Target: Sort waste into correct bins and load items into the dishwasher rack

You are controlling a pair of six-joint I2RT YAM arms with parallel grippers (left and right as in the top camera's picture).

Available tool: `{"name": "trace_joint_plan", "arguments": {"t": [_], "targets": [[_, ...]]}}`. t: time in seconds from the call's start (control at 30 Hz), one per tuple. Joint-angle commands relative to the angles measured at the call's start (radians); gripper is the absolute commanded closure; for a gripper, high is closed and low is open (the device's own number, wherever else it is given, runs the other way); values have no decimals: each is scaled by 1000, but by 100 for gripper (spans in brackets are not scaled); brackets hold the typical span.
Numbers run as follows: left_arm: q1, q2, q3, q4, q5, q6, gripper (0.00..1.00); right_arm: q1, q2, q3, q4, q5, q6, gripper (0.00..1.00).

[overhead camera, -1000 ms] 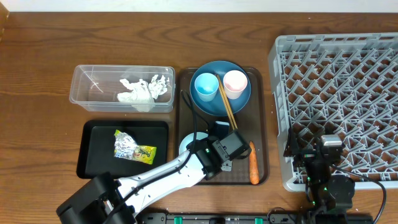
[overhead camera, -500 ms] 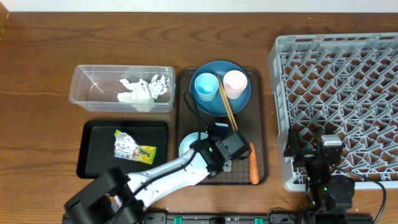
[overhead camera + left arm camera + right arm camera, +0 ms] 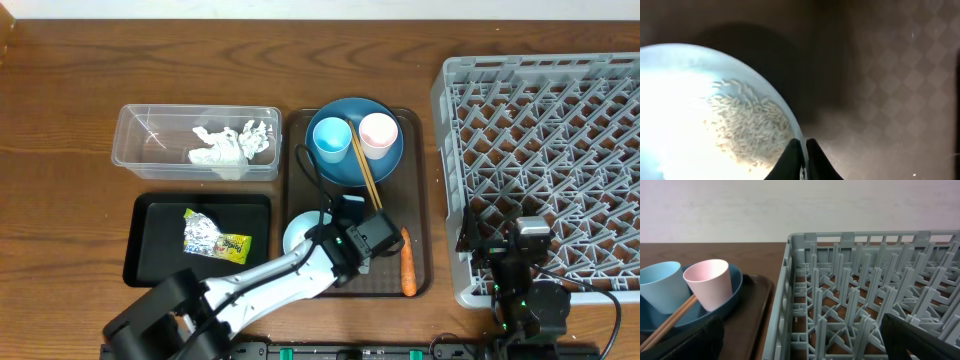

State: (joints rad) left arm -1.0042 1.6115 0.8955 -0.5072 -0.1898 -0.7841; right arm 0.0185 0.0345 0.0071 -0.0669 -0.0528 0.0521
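My left gripper (image 3: 802, 150) is shut on the right rim of the light-blue bowl (image 3: 700, 100), which holds loose white rice grains (image 3: 750, 125). From overhead the bowl (image 3: 298, 232) sits on the brown serving tray beside my left gripper (image 3: 325, 238). The dark-blue plate (image 3: 345, 165) carries the light-blue cup (image 3: 331, 140), the pink cup (image 3: 378, 134) and the chopsticks (image 3: 364, 168). The clear tub (image 3: 150, 140) holds white napkins (image 3: 232, 142). The black tray (image 3: 160, 250) holds the foil wrapper (image 3: 215, 237). My right gripper (image 3: 802, 340) is open over the front-left corner of the grey rack (image 3: 550, 150).
The brown serving tray (image 3: 422, 200) lies between the bins and the rack. An orange carrot (image 3: 407, 262) lies at its front right. The right wrist view shows the pink cup (image 3: 710, 282), the light-blue cup (image 3: 660, 285) and the rack wall (image 3: 790, 295).
The bowl has shifted a little to the left in my left gripper's hold. The right arm has not moved.
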Motion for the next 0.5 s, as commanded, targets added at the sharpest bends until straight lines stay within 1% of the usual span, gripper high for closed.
{"name": "trace_joint_plan", "arguments": {"t": [0.0,0.17,0.37,0.47], "targets": [[0,-26,-8,-4,-21,2,94,-1,0,-2,-4,0,-5,1],[0,-32,-8,-11,-21,5,94,-1,0,-2,-4,0,-5,1],[10,-55,-7,-24,-21,103,94,-1,0,-2,-4,0,-5,1],[41,-103,-7,-60,-21,104,94,-1,0,-2,-4,0,-5,1]]}}
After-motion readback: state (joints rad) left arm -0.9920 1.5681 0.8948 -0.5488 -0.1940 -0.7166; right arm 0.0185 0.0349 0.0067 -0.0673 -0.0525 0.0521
